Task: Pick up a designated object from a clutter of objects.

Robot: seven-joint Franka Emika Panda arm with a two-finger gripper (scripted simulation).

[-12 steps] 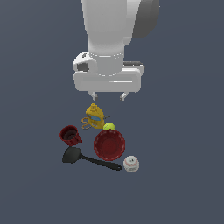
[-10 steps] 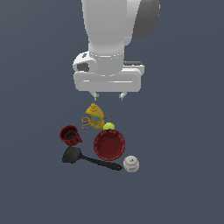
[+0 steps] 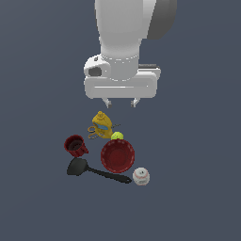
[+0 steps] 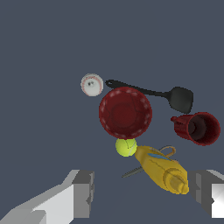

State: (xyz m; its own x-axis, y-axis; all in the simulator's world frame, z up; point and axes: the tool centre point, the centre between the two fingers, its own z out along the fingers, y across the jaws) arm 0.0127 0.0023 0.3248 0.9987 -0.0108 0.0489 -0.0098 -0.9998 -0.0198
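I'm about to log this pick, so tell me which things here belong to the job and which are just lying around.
Part of the job:
yellow bottle, the thing to pick
hand, open above the pile

Just lying about:
red bowl
red mug
scissors
yellow-green ball
black spatula
baseball

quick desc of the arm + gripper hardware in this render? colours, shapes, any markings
White, glossy, rounded arm with a darker grey section at its upper side. It ends in a wide, boxy white gripper body with a dark recess on one side. Two short light-grey fingertips poke out below it. In the wrist view the fingers look blocky, grey-white with darker inner pads. No cables or markings visible.
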